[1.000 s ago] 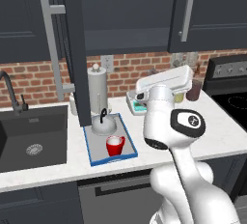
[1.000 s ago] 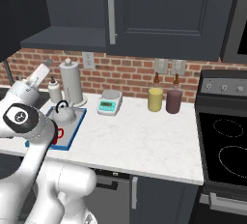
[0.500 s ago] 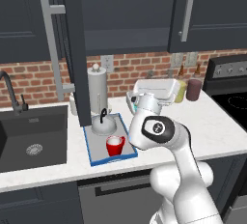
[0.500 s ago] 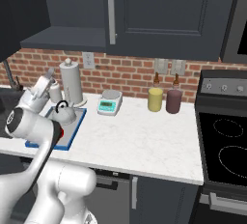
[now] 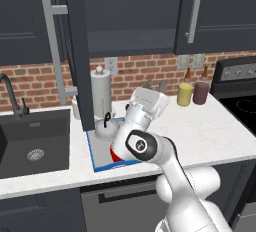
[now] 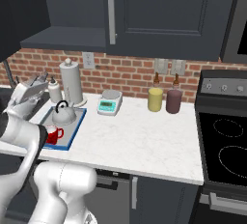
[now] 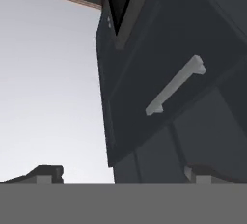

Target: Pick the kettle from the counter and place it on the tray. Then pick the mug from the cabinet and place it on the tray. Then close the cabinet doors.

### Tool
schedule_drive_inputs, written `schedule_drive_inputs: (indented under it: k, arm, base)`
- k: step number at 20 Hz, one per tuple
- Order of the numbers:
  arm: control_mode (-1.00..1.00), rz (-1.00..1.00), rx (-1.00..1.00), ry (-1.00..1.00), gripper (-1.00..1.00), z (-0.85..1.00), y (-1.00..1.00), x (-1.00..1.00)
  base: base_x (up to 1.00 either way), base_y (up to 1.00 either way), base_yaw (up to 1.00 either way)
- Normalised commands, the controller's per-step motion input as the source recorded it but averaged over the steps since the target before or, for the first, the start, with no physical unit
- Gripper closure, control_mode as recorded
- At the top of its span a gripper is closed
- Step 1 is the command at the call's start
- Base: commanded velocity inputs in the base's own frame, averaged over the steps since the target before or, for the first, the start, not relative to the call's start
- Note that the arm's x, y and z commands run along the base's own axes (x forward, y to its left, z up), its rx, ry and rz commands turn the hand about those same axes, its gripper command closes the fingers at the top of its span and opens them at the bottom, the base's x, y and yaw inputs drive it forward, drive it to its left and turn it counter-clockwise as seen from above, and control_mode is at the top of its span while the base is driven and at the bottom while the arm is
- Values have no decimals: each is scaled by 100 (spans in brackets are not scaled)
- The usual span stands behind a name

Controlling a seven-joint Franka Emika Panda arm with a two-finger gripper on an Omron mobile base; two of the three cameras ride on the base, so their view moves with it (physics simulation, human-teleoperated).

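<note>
Kettle (image 6: 62, 114) and mug (image 6: 52, 134) sitting together on tray (image 6: 72, 130), mug at near end. Your gripper (image 6: 40, 78) raised in front of tray, fingers spread wide, gripping nothing. Left cabinet door (image 5: 75, 51) standing open over counter (image 6: 140, 136); you're seeing right door's bar handle (image 7: 174, 85) through hand camera.

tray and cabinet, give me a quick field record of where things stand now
kettle: on the tray, back half
mug: on the tray, front half, apart from the kettle
tray: on the counter, beside the sink
cabinet door: swung open
gripper: open, holding nothing, raised in front of the tray
remaining: close the cabinet doors
</note>
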Motion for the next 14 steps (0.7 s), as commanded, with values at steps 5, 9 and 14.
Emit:
schedule_drive_inputs:
  k: [5,9,14]
  arm:
    - [-100,-21,0,0,-100,0,55,-25]
    - [-100,-18,0,0,-100,0,59,-19]
    - [-100,-6,-1,0,-100,-11,27,-32]
  base:
    - [0,0,0]
    - [0,0,0]
    - [0,0,0]
